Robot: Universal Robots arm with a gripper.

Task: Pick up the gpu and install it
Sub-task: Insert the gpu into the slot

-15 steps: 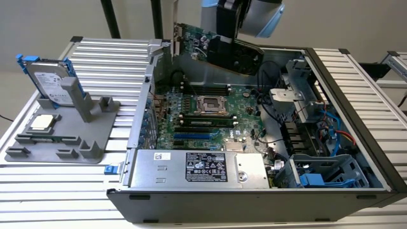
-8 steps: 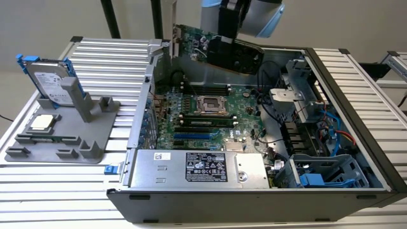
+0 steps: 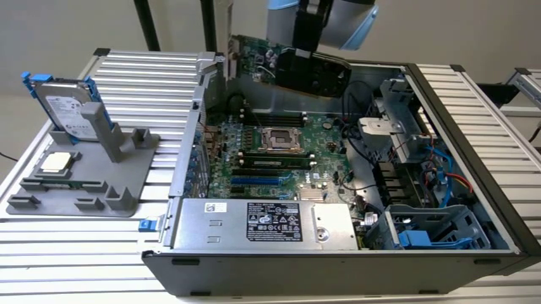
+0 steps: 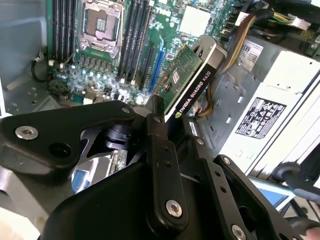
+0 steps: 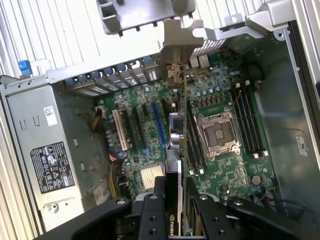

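Black two-finger gripper point(image 5: 174, 197) is clenched on the gpu point(image 3: 287, 63) — thin green circuit card with black cooler block and silver end bracket. The card is held upright in the air over the far side of the open grey computer case point(image 3: 473, 158), not seated. In both wrist views it hangs edge-on above the green motherboard point(image 5: 220, 100), near the square CPU socket point(image 5: 218, 134). On the exterior view's left is a grey plastic holder point(image 3: 76, 190) with a silver hard drive in a blue frame point(image 3: 63, 107) and a small square silver chip point(image 3: 56, 163).

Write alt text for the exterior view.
The gripper holds the gpu above the open computer case, over its motherboard. On the exterior view's left, a hard drive and a CPU chip sit on a grey holder.
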